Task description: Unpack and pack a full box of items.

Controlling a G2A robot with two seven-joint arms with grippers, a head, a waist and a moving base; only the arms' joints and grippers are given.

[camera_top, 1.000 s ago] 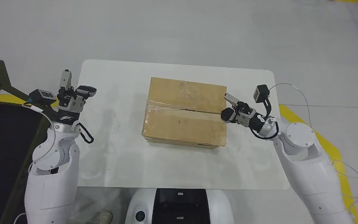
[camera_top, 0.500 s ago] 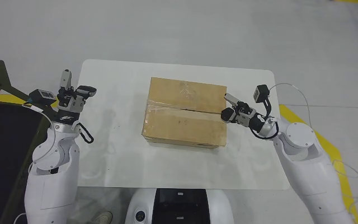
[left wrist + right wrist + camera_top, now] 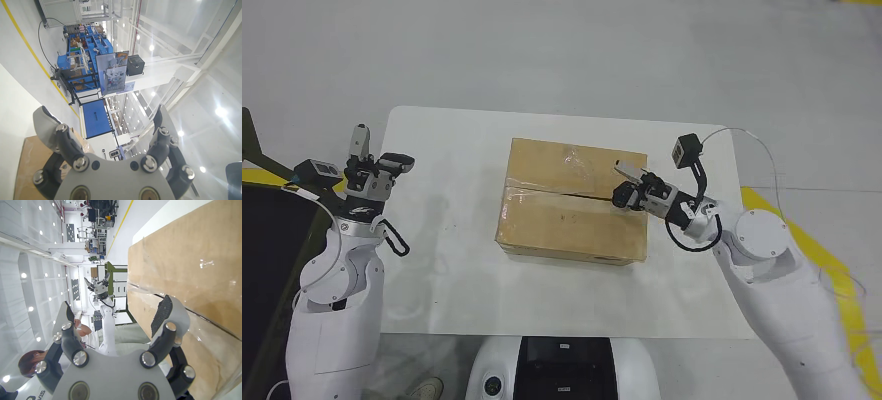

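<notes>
- A closed brown cardboard box [image 3: 572,200] sits in the middle of a white worktop [image 3: 442,260], seen from above.
- The box's two top flaps meet in a seam that runs along its length. A strip of clear, shiny tape [image 3: 552,193] covers that seam.
- The right tool [image 3: 622,183] is over the end of the box on the robot's right, directly above the taped seam.
- The right tool's two fingers are spread apart and hold nothing.
- In the right wrist view, one ribbed fingertip [image 3: 162,311] of this tool lies low over the box top just beside the seam. The other fingertip is out past the box, with only the room behind it. Whether the near fingertip touches the cardboard cannot be told.
- The left tool [image 3: 380,150] is well apart from the box, on the robot's left, above the edge of the worktop on that side.
- The left tool points upward, away from the worktop. Its fingers are spread wide and hold nothing.
- In the left wrist view, the left tool's fingers [image 3: 45,121] stand open against the hall ceiling, and a corner of the box shows low behind them.
- In the right wrist view, the left tool shows far beyond the box, raised on its white arm, fingers apart.
</notes>
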